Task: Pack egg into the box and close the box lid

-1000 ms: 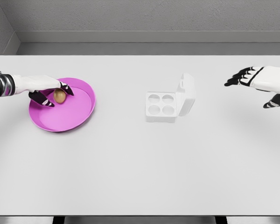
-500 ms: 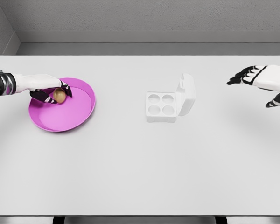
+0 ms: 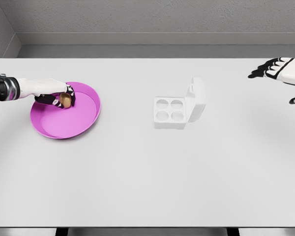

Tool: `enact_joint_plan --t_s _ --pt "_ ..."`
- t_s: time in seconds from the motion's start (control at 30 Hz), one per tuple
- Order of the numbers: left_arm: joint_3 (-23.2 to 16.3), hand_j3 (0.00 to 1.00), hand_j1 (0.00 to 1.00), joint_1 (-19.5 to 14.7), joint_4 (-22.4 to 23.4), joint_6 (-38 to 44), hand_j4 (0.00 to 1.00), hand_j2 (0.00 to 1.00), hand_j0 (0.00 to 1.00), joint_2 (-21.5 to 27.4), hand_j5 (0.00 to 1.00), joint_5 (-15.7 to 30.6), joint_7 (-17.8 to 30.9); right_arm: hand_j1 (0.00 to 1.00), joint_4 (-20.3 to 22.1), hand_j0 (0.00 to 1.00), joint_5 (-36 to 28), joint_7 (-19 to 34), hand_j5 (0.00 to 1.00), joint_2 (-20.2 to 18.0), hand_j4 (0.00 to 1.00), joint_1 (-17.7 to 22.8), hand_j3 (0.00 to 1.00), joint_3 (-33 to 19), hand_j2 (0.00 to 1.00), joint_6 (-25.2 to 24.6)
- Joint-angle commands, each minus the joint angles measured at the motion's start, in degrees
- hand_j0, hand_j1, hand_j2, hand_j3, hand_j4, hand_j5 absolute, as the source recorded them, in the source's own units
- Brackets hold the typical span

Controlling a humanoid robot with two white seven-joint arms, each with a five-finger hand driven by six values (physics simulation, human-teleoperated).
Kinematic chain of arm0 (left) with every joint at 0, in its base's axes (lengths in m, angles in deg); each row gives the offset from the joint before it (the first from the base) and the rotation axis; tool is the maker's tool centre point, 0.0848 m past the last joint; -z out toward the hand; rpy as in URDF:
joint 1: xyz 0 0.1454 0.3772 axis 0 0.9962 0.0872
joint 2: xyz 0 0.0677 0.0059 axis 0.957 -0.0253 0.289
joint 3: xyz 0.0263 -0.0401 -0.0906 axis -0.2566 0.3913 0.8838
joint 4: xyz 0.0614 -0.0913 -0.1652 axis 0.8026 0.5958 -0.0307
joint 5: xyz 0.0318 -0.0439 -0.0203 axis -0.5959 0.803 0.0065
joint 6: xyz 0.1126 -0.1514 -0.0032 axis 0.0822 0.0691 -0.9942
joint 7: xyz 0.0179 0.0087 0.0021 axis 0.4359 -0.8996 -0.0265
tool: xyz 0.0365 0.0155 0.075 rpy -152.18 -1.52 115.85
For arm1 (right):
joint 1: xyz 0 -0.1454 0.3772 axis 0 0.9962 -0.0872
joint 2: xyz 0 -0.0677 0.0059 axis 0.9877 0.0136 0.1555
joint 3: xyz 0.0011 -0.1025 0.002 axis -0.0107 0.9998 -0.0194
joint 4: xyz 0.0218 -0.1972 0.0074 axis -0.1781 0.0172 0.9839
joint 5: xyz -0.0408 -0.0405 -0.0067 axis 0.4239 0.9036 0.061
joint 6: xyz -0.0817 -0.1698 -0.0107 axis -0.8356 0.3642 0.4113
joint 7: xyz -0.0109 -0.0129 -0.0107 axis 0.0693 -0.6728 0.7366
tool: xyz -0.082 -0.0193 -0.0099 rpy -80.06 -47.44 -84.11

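The left robot hand (image 3: pixel 56 96) has fingers closed around the egg (image 3: pixel 65 100), inside the pink plate (image 3: pixel 83 123) at worktop (image 3: pixel 137 172) left. The box (image 3: pixel 170 112) w/ 4 cups stands open near centre, lid up. The right robot hand (image 3: pixel 280 71) hovers at far right, fingers spread, holding nothing.

Matt, smooth white surface (image 3: pixel 137 172) under a glossy-looking magenta plastic plate (image 3: pixel 83 123), a dull golden-brown egg (image 3: pixel 65 100), a matt white moulded egg box (image 3: pixel 179 108), and hard white-shelled hands, left hand (image 3: pixel 51 93) and right hand (image 3: pixel 282 73), with black finger segments.
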Motion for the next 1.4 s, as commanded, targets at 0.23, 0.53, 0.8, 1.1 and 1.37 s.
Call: enact_joint_plan --t_s 0.23,0.53,0.8,1.1,1.37 --pt "-0.2 0.35 0.35 -0.1 -4.4 -0.1 0.35 0.35 0.35 0.0 0.35 0.7 0.1 1.00 0.1 1.00 0.0 0.0 1.00 -1.1 1.00 2.5 1.00 0.5 1.00 -0.2" --pt "-0.1 0.35 0.35 -0.8 -14.0 -0.1 0.35 0.35 0.35 0.5 0.35 4.3 0.1 1.00 0.0 1.00 0.0 0.0 1.00 -0.4 1.00 2.5 1.00 0.2 1.00 -0.2" --pt "-0.5 0.35 0.35 -1.3 -16.9 -0.1 0.35 0.35 0.35 -3.2 0.35 5.0 0.1 1.00 0.2 1.00 0.2 0.0 1.00 -0.4 1.00 2.5 1.00 0.5 1.00 -0.2" --pt "-0.5 0.35 0.35 -1.8 -16.2 -0.1 0.35 0.35 0.35 -10.4 0.35 4.4 0.1 1.00 0.6 1.00 0.8 0.0 1.00 -0.4 1.00 2.5 1.00 1.1 1.00 -0.2" --pt "-2.5 0.35 0.35 -4.1 -15.4 -0.1 0.35 0.35 0.35 -18.6 0.35 4.2 0.1 1.00 0.6 1.00 0.8 0.0 1.00 -0.4 1.00 2.5 1.00 1.1 1.00 -0.2"
